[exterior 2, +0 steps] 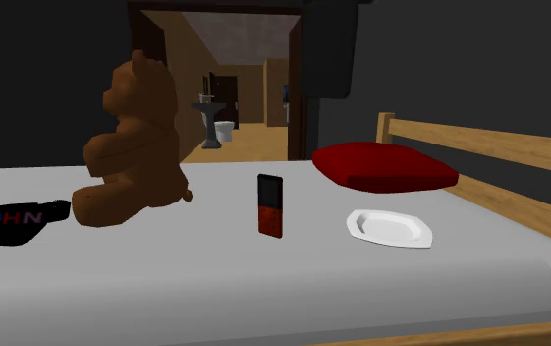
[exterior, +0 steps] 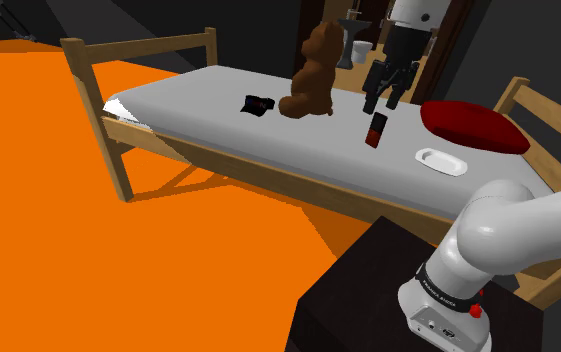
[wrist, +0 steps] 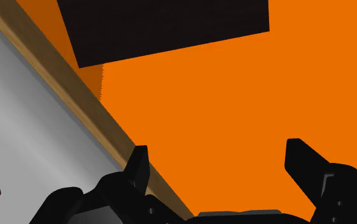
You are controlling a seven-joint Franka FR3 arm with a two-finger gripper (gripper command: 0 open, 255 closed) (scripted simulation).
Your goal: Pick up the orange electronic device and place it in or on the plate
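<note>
Gripper (exterior: 382, 102) hangs right of centre in the shoulder view, fingers (wrist: 137, 167) spread wide with nothing between them. Just below it the device (exterior: 375, 130), black over red-orange, stands upright on the bed (exterior: 208, 105). The white plate (exterior: 440, 161) lies near it to the lower right, apart.

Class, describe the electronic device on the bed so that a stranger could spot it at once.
Find the wooden-framed bed. Between the brown teddy bear and the white plate stands the device: slim, upright, black above, red-orange below.

Black-and-red device (exterior 2: 270, 204) stands upright near white plate (exterior 2: 389, 228).
</note>
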